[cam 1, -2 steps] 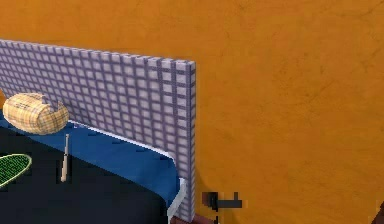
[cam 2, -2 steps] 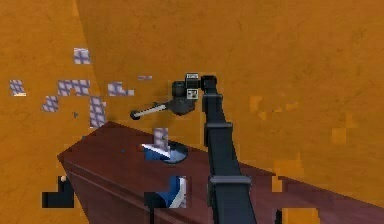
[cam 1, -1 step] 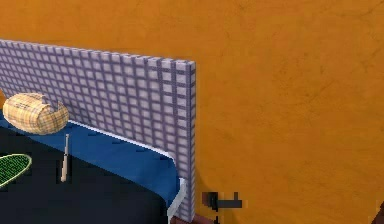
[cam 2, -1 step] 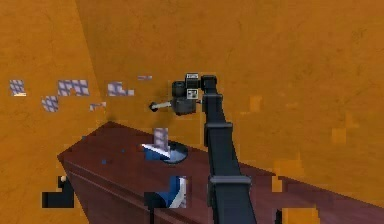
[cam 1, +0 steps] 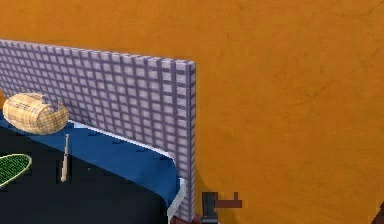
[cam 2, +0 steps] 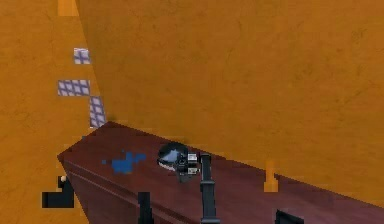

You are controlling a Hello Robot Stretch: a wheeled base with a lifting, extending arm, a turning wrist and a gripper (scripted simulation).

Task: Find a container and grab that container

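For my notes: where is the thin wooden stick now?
In the forward view's lower left, the thin wooden stick lies on the bed cover, below the tan rounded pillow.

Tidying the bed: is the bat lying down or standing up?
Lying down: the bat rests flat on the bed's dark cover, near the pillow.

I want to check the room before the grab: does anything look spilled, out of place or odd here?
Two things. An irregular blue patch lies on the dark wooden top; it looks like a spill, though I cannot tell. A thin stick, perhaps a bat, lies on the bed, an unusual place.
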